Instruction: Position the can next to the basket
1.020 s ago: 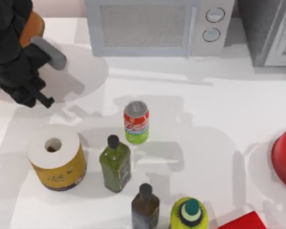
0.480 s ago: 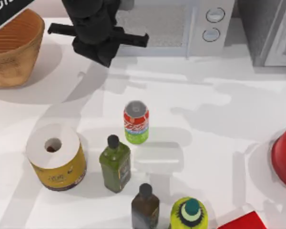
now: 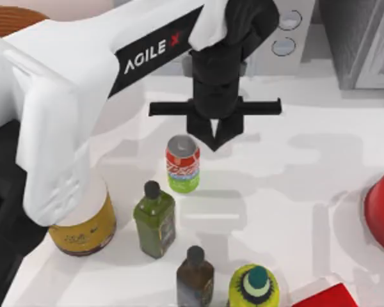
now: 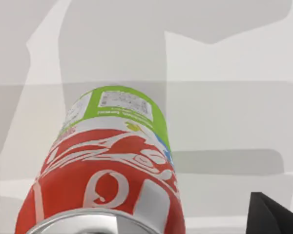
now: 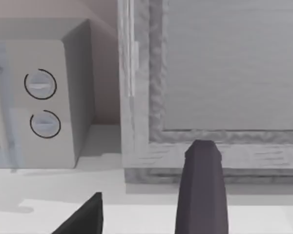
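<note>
Left arm swings over to the can

Reach is what has changed. A second ago the left arm sat over the basket at the far left of the tabletop; half a second ago its black gripper hung in front of the microwave; now the left gripper hovers just behind and slightly right of the can, fingertips pointing down toward the silver lid. The white AgileX forearm stretches diagonally across the top view and hides most of the basket, of which a sliver of ribbed orange-brown rim peeks out at the upper left corner.

The can has not moved. It stands upright near the middle of the tabletop, well apart from the basket, with the green bottle just in front of it and the yellow cylinder off to the left, half covered by the arm. In the left wrist view the can looms close, lid nearest, green base farthest, and one dark fingertip shows at the corner beside it with a gap between. So the left gripper is spread and holds nothing; no contact yet.

For the task, this reads as the approach nearly done and the grasp still to come. Lowering around the can looks tight on the bottle side.

The right gripper is parked facing the grey box right of the microwave, its fingers spread and empty.
</note>
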Controlling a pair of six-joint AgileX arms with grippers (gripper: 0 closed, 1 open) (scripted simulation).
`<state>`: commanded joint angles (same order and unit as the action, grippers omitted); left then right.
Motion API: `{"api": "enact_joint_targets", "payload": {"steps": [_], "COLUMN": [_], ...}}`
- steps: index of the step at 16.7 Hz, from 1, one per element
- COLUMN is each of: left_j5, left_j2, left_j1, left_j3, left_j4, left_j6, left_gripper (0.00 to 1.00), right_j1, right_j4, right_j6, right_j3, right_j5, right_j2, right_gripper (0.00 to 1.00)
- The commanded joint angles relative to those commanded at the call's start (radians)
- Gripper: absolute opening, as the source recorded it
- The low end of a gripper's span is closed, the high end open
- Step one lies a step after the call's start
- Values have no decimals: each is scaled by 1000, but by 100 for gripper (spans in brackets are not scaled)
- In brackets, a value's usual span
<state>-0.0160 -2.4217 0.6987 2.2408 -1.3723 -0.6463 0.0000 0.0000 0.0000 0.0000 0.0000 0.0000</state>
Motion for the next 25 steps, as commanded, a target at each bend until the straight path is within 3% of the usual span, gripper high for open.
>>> {"api": "enact_joint_targets", "payload": {"steps": [23,25], "left_j5": [11,11], "left_j2": [-27,-27], "left_j1": [11,11], "left_j3": [-24,-24], "left_j4": [35,35], "left_j6": [-31,-31], "left_gripper": [0,15], "right_j1": [0,0], "right_j4": [0,0], "right_j6": [0,0], "right_j3": [0,0], "right_j5": [0,0], "right_j2": [0,0], "right_gripper": [100,100]}}
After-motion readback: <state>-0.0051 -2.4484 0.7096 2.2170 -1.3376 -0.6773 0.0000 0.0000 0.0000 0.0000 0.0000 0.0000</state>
